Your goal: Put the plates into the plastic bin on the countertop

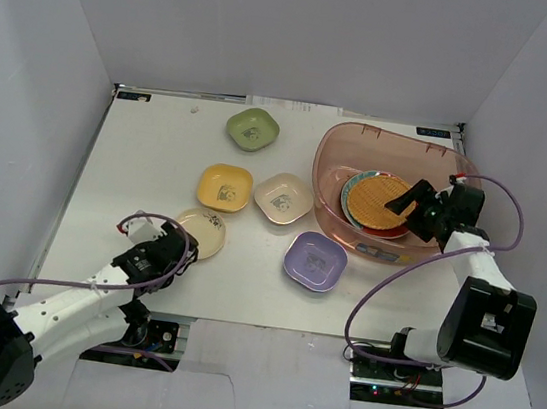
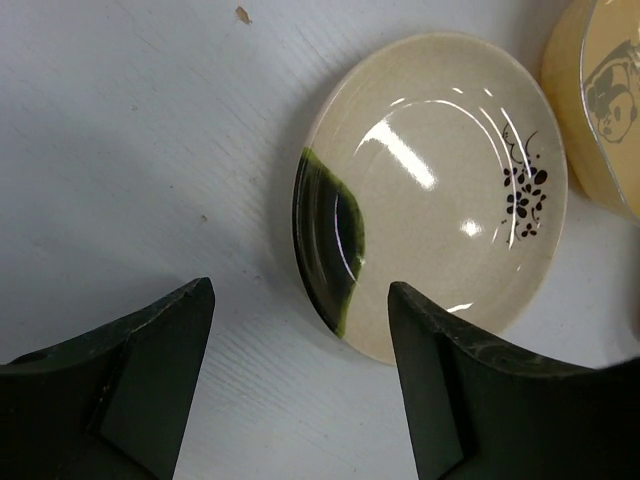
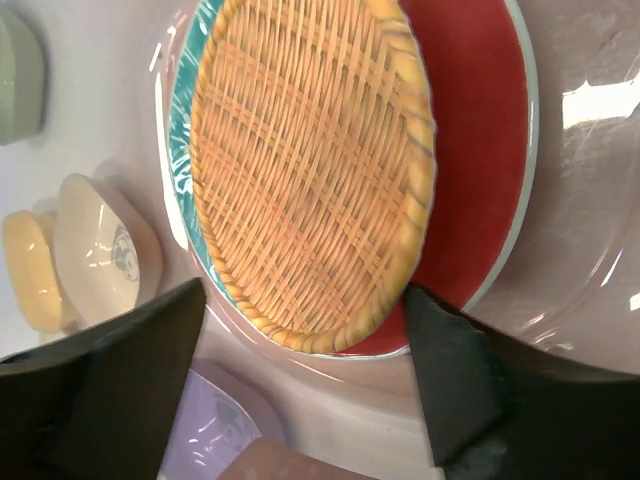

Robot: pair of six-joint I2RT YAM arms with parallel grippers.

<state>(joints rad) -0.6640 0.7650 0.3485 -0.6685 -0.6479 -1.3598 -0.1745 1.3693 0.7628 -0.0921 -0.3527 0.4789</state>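
Observation:
The plastic bin (image 1: 333, 148) stands at the far right and holds a stack: the woven-look orange plate (image 1: 379, 200) on a teal plate (image 1: 350, 188) and a red plate (image 1: 394, 232). My right gripper (image 1: 418, 199) hovers open and empty over the stack; the right wrist view shows the woven plate (image 3: 310, 160), red plate (image 3: 480, 130) and bin wall (image 3: 590, 230). My left gripper (image 1: 183, 249) is open at the near edge of the round cream plate (image 1: 201, 232), which the left wrist view shows just ahead of the jaws (image 2: 440, 180). The green (image 1: 253, 128), yellow (image 1: 225, 187), cream (image 1: 283, 197) and lavender (image 1: 315, 261) square plates lie on the countertop (image 1: 136, 176).
White walls enclose the countertop on the left, back and right. The yellow plate (image 2: 600, 100) lies close beside the round cream plate. The lavender plate (image 3: 200, 440) lies just outside the bin's near-left wall.

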